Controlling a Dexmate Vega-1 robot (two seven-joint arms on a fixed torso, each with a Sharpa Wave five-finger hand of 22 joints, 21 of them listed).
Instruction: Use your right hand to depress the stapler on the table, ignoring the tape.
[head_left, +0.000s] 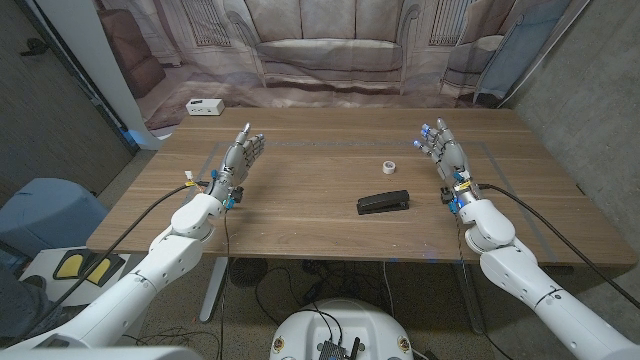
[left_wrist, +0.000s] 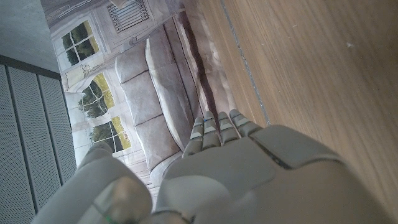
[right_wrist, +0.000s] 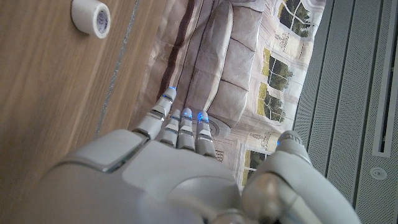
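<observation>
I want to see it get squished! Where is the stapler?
In the head view, the black stapler lies on the table, right of middle, just in front of the tape and left of the right hand.

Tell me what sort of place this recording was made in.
Probably a lab or test room staged to look domestic: a printed backdrop showing a sofa and windows hangs behind the wooden table, grey panelled walls stand at the sides, and cables trail on the floor beneath the table.

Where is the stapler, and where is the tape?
stapler (head_left: 384, 202), head view, middle of its black top.
tape (head_left: 389, 167), head view, the small white roll's top.
tape (right_wrist: 91, 17), right wrist view, the roll's side.
</observation>
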